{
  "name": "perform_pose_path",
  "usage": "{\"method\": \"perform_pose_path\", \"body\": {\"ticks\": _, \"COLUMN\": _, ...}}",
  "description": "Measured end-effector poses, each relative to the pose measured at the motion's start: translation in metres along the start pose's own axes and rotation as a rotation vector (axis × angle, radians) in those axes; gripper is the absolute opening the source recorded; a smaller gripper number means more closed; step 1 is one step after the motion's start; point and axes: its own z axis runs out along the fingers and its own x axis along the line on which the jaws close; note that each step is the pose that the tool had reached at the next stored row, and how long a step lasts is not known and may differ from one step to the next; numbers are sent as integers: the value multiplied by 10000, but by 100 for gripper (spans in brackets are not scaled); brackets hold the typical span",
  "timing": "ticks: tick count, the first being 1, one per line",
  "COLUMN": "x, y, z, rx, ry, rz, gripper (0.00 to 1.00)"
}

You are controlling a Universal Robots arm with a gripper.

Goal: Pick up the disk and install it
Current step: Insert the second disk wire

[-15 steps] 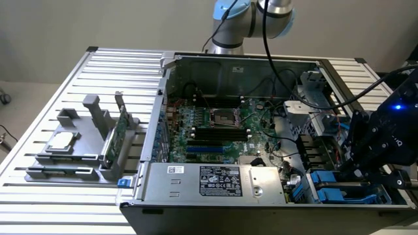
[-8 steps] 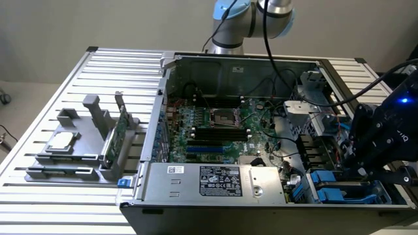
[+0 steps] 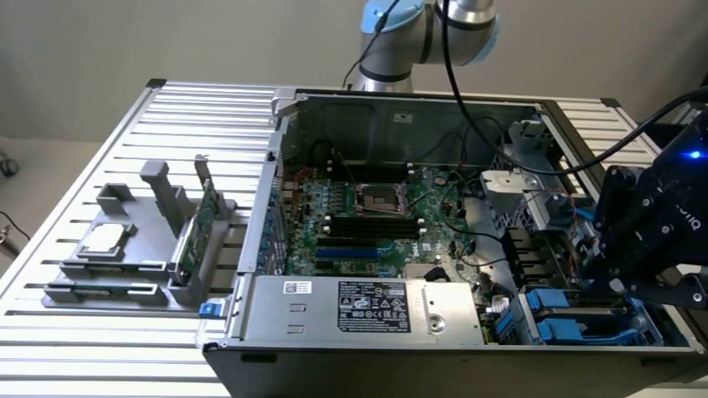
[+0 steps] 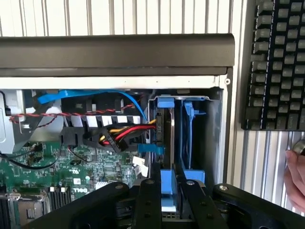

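The gripper hangs over the drive bay at the corner of the open computer case on the exterior view's right, its 2 fingers part open, not yet closed on the blue carrier of the disk. The disk stands on edge, seated down in the bay beside a 2nd blue carrier. A person's hand sits near a black keyboard just outside the case.

An open computer case lies on a slatted metal surface, its green motherboard and labelled power supply exposed; a grey fixture beside it holds a green circuit card and a silver chip. A black keyboard lies nearby.
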Motion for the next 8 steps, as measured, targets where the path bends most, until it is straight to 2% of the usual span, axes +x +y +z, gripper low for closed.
{"method": "perform_pose_path", "body": {"ticks": 2, "x": -7, "y": -46, "z": -22, "rx": 1, "ry": 23, "rz": 0, "gripper": 24}}
{"method": "perform_pose_path", "body": {"ticks": 4, "x": -10, "y": -98, "z": -52, "rx": 1, "ry": 74, "rz": -3, "gripper": 22}}
{"method": "perform_pose_path", "body": {"ticks": 5, "x": -11, "y": -127, "z": -69, "rx": 3, "ry": 108, "rz": -5, "gripper": 15}}
{"method": "perform_pose_path", "body": {"ticks": 8, "x": -12, "y": -220, "z": -112, "rx": 4, "ry": 239, "rz": -12, "gripper": 11}}
